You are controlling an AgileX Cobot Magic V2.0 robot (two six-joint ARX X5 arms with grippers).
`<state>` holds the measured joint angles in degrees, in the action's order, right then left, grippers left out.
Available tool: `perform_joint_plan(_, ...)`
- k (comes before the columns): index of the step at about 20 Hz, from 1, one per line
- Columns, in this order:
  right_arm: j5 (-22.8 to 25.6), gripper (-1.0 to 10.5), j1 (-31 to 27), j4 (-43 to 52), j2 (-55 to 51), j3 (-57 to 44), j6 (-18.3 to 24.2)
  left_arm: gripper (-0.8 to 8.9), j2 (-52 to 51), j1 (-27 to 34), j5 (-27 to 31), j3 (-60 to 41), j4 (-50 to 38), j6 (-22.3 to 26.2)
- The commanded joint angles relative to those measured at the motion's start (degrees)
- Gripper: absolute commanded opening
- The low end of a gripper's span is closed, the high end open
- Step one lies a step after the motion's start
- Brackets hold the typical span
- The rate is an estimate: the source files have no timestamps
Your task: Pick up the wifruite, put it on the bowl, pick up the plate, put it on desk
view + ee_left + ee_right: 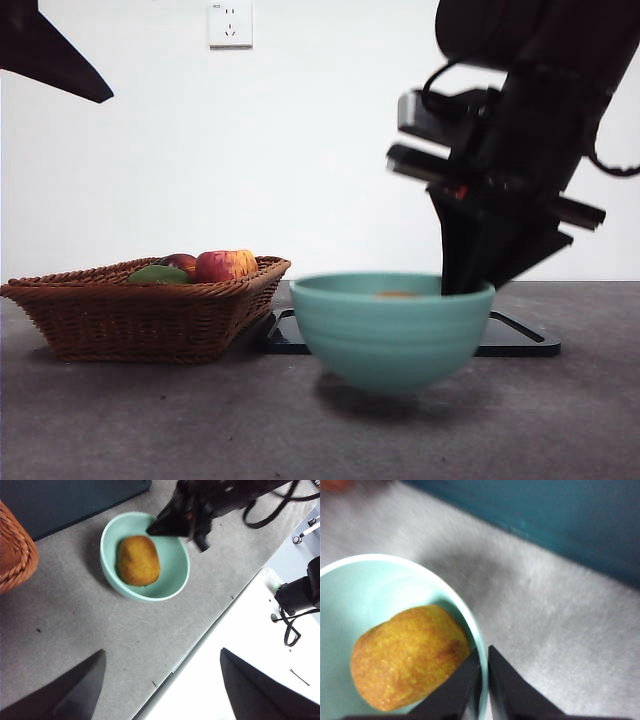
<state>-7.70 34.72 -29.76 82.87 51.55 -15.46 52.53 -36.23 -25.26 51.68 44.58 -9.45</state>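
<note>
Right gripper (484, 680): black jaws pinch the rim of the round teal-green ceramic bowl (392, 330), one jaw inside the wall, one outside, thin rim between them. In the front view the bowl looks clear of the dark grey matte desk (150, 420), with its shadow underneath. So judging it's being carried by the rim.

Left gripper (160, 690): jaws spread wide, empty, hanging high over the desk edge, well apart from the bowl. Waiting.

Fruit: oval brown-orange fuzzy fruit (139, 560), prob a kiwi, sits inside the bowl on its floor, just beside the inner jaw. Can't tell if it's touching the jaw. Fruit step looks done; what's left is setting the bowl down.

Risks:
- Single-point rim pinch on glazed ceramic, load hangs off one side. Bowl may rotate or slip out if the arm accelerates or grip is marginal.
- If the bowl tilts, the fruit rolls to the low side, shifts the CoG, makes the slip worse; could roll out.
- Narrow foot: a tilted set-down lands on the foot's edge, so wobble or tip.
- Flat black rectangular tray (520, 340) lies behind; brown wicker basket (140, 315) of fruit to the side. Foot landing half on the tray lip means rocking.

Orientation: bowl upright, mouth up, rim approx level in the front view. Fruit lies on its side, long axis horizontal, running across the bowl floor; no clear stem end visible.
</note>
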Motion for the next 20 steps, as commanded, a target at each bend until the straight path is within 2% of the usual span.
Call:
perform_joint_plan(1,-0.1,0.1,-0.3,0.1,-0.1,2.8,-0.2,3.67,0.3,-0.3,-0.1,0.5,-0.5,1.0)
perform_joint_plan(8,-0.2,0.1,-6.9,0.0,3.0,12.2,1.2,3.67,0.3,-0.3,-0.1,0.5,-0.5,1.0)
perform_joint_plan(15,-0.2,0.1,-11.4,-0.2,13.9,23.3,2.9,3.67,0.3,-0.3,-0.1,0.5,-0.4,1.0)
perform_joint_plan(20,-0.2,0.1,-13.2,2.0,21.0,25.2,3.7,3.67,0.3,-0.3,-0.1,0.5,-0.4,1.0)
